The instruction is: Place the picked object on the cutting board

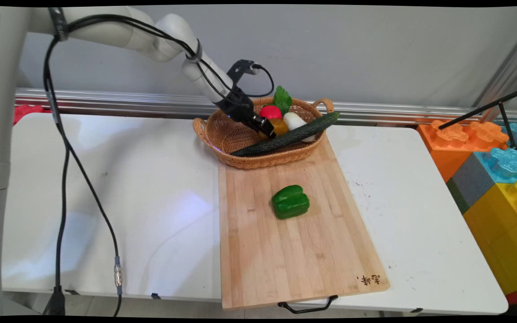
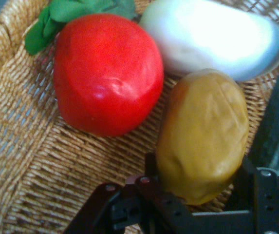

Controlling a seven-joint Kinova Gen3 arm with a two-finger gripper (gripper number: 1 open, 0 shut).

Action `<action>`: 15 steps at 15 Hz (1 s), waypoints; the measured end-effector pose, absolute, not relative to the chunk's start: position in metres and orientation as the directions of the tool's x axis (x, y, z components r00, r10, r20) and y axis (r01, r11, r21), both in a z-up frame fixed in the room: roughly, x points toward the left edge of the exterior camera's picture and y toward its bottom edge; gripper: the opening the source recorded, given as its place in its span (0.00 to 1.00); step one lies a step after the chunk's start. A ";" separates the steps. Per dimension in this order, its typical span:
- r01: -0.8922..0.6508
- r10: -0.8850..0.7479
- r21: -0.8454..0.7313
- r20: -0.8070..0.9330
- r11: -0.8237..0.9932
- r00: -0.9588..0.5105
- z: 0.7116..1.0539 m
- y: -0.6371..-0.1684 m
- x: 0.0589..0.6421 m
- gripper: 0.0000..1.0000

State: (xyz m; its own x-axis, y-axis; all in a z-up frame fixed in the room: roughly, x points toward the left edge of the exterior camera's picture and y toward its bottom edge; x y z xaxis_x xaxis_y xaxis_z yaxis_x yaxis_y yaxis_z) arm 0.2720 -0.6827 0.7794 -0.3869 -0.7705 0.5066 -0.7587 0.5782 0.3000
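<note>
1. White counter (image 1: 106, 202) carries a long bamboo cutting board (image 1: 294, 251).
2. Woven wicker basket (image 1: 222, 134) sits on the board's far end, corralling produce.
3. Black gripper (image 1: 271, 130) reaches into it, fingers clamped on a yellow-brown potato-shaped vegetable (image 2: 202, 136).

White arm angles down from upper left, hand (image 1: 268, 130) lowered
</note>
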 end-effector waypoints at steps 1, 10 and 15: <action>-0.757 -0.768 0.301 0.510 0.580 -0.386 0.783 -0.681 0.273 0.00; -0.715 -0.715 0.298 0.579 0.633 -0.392 0.877 -0.615 0.306 0.00; -0.659 -0.689 0.312 0.572 0.685 -0.445 0.908 -0.553 0.314 0.00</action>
State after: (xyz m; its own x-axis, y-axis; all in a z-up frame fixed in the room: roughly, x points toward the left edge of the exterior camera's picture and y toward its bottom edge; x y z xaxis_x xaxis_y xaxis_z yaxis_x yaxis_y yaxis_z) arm 0.3139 -0.5527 0.9081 -0.4454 -0.6892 0.5715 -0.6586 0.6846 0.3124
